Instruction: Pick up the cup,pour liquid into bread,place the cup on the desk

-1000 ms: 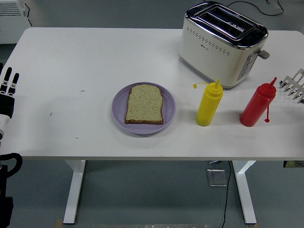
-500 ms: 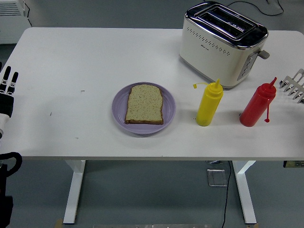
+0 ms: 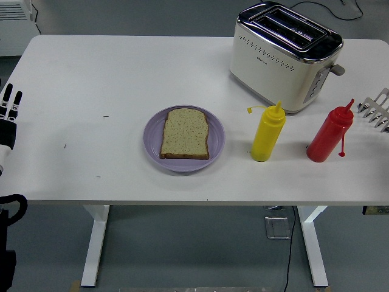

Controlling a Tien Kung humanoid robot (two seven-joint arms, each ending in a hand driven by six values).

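A slice of seeded bread [image 3: 185, 133] lies flat on a lilac plate [image 3: 153, 143] near the middle of the white table. To its right stand a yellow squeeze bottle [image 3: 267, 133] and a red squeeze bottle [image 3: 329, 135], both upright with their caps hanging open. No cup shows. My left hand [image 3: 8, 115] rests at the left edge of the picture beside the table, fingers straight and holding nothing. My right hand [image 3: 375, 109] is out of view; a pale metal rack stands at the right edge, just right of the red bottle.
A cream and chrome toaster [image 3: 283, 56] stands at the back right, behind the bottles. The table's near edge [image 3: 182, 201] runs along below the plate.
My left hand has slipped slightly farther left toward the picture's edge. Everything else is as before.
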